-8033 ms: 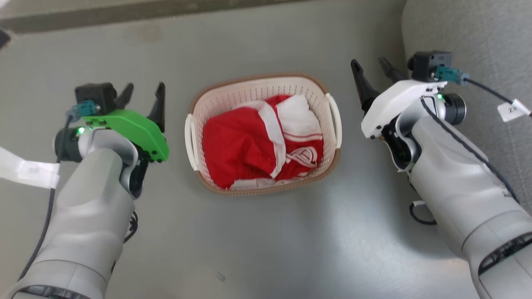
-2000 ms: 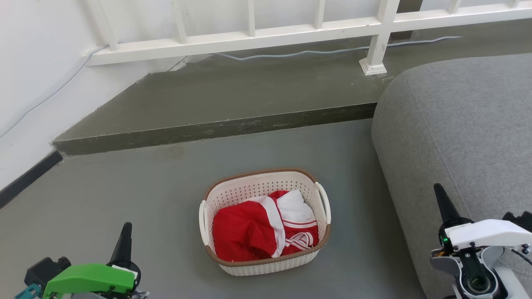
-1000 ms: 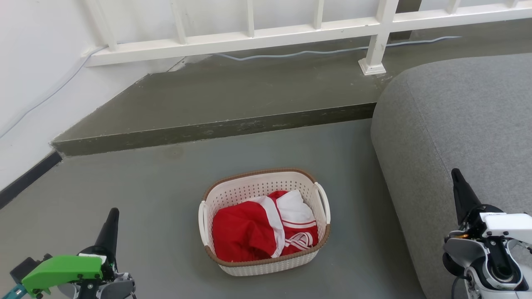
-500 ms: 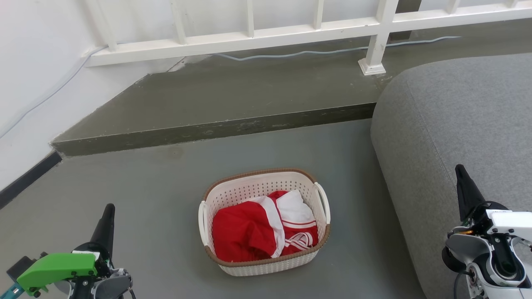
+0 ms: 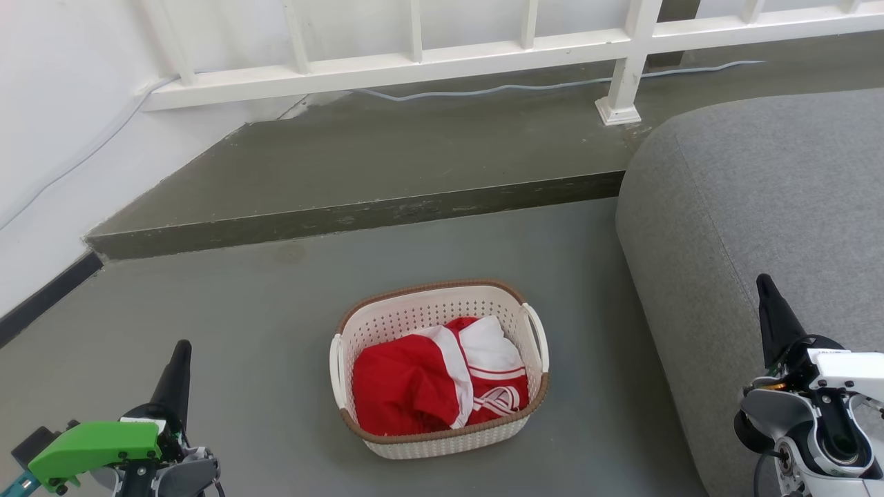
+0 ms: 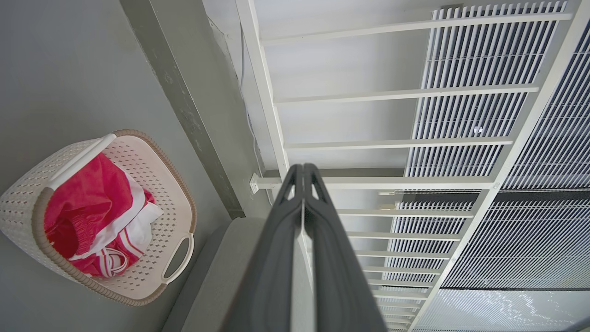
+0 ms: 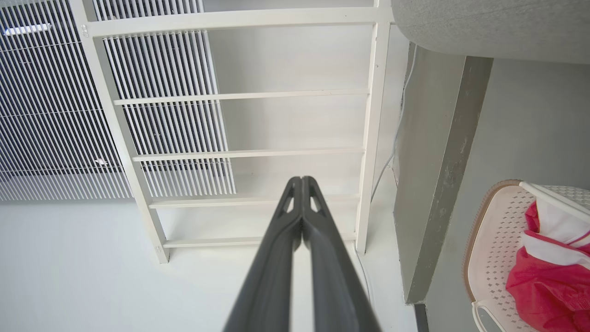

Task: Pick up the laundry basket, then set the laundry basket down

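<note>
The laundry basket (image 5: 414, 319), cream-white and perforated with a brown rim and white side handles, stands on the grey floor holding red and white clothes (image 5: 431, 376). It also lies at the left of the left wrist view (image 6: 152, 184) and at the right edge of the right wrist view (image 7: 488, 240). My left gripper (image 5: 181, 348) is at the lower left, well away from the basket, its fingers pressed together on nothing (image 6: 303, 168). Far off at the lower right, my right gripper (image 5: 763, 283) is likewise shut and empty (image 7: 301, 180).
A grey sofa (image 5: 766, 200) fills the right side, close to the basket and behind my right gripper. A raised concrete step (image 5: 359, 214) runs across behind the basket, with a white railing (image 5: 428, 62), a cable and a white wall (image 5: 48, 124) beyond.
The camera has risen since the earliest frame, when both grippers flanked the basket. Over the last second both grippers held still; the basket stayed put.
</note>
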You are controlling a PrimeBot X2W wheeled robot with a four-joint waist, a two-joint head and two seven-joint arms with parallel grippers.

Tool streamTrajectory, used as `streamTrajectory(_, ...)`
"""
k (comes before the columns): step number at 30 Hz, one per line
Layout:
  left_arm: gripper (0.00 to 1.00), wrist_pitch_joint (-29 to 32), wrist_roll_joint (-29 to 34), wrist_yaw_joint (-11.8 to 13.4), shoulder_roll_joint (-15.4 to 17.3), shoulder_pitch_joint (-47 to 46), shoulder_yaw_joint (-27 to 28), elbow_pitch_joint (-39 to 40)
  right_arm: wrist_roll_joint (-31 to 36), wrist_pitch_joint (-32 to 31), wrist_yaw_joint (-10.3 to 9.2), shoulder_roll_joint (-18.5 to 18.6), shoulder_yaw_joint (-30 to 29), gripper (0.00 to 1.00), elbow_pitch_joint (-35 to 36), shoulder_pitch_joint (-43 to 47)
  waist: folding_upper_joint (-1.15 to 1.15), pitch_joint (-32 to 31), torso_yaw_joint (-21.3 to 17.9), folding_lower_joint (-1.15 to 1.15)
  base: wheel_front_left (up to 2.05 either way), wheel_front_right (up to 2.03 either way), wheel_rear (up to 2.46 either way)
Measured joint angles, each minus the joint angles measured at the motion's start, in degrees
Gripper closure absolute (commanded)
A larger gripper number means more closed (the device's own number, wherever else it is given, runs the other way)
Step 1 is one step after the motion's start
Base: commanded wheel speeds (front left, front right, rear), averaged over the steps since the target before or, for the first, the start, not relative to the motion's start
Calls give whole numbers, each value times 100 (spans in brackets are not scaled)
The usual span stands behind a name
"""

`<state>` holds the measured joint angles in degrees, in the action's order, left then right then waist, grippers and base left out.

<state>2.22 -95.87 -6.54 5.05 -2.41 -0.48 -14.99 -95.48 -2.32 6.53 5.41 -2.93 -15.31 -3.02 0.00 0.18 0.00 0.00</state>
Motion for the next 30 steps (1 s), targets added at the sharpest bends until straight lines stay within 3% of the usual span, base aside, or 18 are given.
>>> streamTrajectory(30,100,24,0,-35,0,-6,13,-66,0,-33,1,-7,-18,100,-40,-7,0,-2,0,0,0,0,0)
